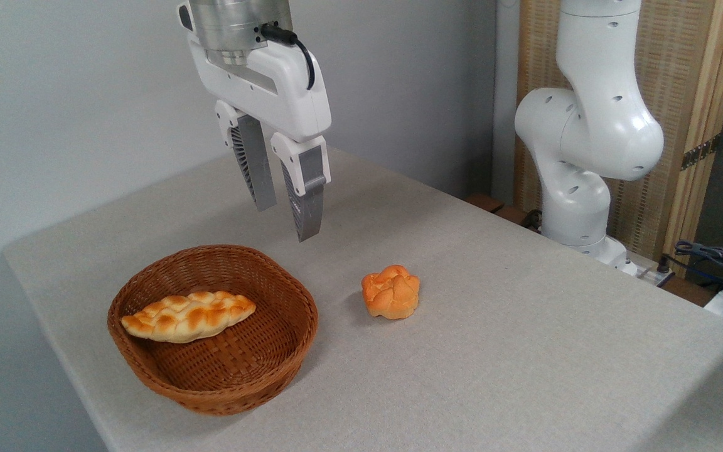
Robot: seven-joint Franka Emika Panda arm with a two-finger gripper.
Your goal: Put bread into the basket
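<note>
- Nearest the camera sits the round brown woven wicker basket point(223, 389), shallow, with a wide rim and a flat plaited floor showing through its right half.
- Inside the basket lies a long pale braided loaf point(189, 316) with browned patches, its glossy plaits running from 8 o'clock to 2 o'clock, its left tip resting against the inner wall.
- At 3 o'clock from the basket, just beside it but apart, the small round orange-golden bun point(391, 292) with a knotted, lobed top rests on the table, outside the basket.
- Under both is a table point(524, 351) covered in pale grey cloth with a fine, matte weave.
- At 12 o'clock from the gap between basket and bun hangs the white two-finger gripper point(283, 213), well above the cloth; its ribbed grey fingers point(306, 207) are spread wide and hold nothing.
- At 2 o'clock from the bun stands the smooth white jointed arm base point(578, 188), at the table's far edge.
- Behind the arm is a slatted screen of pale wood point(681, 94); dark cables point(713, 254) lie at its foot.
</note>
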